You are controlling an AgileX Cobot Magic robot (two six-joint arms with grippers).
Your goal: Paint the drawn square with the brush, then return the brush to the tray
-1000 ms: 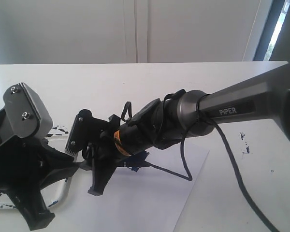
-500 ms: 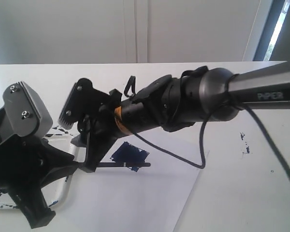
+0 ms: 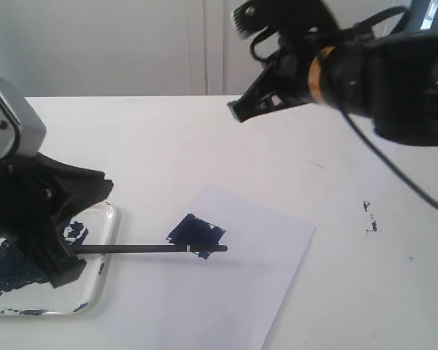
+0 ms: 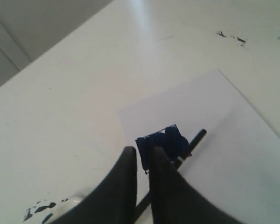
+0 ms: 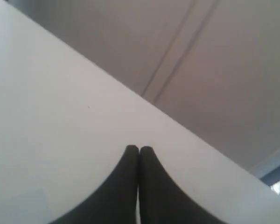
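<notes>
Drawn square (image 3: 196,233) filled. Brush (image 3: 142,249) lies loose: tip in tray, handle end on square. Right hand (image 3: 237,113) aloft, pinched closed, empty. Left hand (image 4: 143,151) narrow, empty. Judged next: leave brush as it lies and withdraw both arms.

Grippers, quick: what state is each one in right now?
Left gripper: barely open, nothing between the jaws; the brush lies loose below it.
Right gripper: shut, empty.
</notes>
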